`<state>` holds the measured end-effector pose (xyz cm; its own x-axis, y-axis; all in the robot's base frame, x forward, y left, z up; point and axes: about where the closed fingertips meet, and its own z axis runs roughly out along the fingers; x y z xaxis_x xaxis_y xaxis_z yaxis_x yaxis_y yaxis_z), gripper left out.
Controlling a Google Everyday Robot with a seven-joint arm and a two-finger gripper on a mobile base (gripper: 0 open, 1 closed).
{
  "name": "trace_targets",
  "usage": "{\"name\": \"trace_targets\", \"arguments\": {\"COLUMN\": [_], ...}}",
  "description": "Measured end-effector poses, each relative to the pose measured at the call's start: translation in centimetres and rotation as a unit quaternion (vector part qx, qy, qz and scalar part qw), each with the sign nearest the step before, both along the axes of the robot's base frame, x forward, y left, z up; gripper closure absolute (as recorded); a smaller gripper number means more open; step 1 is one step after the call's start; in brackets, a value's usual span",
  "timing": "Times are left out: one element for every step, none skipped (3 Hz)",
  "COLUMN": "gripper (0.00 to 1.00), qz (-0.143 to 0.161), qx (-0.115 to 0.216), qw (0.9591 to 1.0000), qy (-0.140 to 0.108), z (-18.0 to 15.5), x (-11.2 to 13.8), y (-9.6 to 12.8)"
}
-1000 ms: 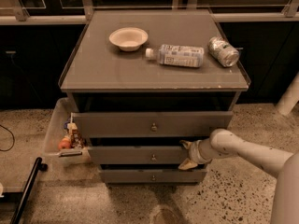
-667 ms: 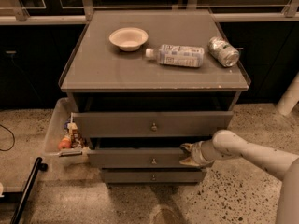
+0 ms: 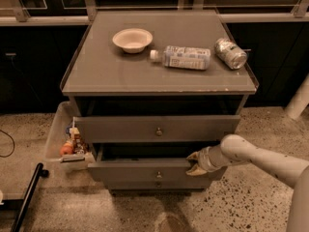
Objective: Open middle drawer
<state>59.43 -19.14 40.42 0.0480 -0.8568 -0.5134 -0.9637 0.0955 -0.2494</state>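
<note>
The grey cabinet [image 3: 159,76] has three drawer fronts. The middle drawer [image 3: 140,171], with a small round knob [image 3: 158,174], stands pulled partly out, with a dark gap above it. My gripper [image 3: 194,164] is at the top edge of this drawer front, right of the knob, touching it. My white arm [image 3: 260,158] reaches in from the right. The top drawer [image 3: 157,128] also stands slightly out. Only a thin strip of the bottom drawer front [image 3: 145,184] shows under the middle one.
A white bowl [image 3: 132,39], a lying plastic bottle [image 3: 183,57] and a lying can [image 3: 231,52] are on the cabinet top. A white bin [image 3: 58,134] with small items stands at the left. A black pole [image 3: 26,197] is at lower left and a white post [image 3: 299,100] at right.
The middle drawer has slid out toward the camera and the gap above it has widened. My gripper has hardly moved.
</note>
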Motion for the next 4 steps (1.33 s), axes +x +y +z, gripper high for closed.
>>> {"name": "trace_targets", "arguments": {"gripper": [0.62, 0.38, 0.15, 0.00], "qz": [0.000, 0.000, 0.000, 0.000], "qx": [0.000, 0.000, 0.000, 0.000], "qw": [1.0000, 1.0000, 1.0000, 1.0000], "qy": [0.000, 0.000, 0.000, 0.000], "z": [0.00, 0.00, -0.01, -0.03], "x": [0.00, 0.00, 0.00, -0.01], "y": [0.00, 0.01, 0.01, 0.03]}}
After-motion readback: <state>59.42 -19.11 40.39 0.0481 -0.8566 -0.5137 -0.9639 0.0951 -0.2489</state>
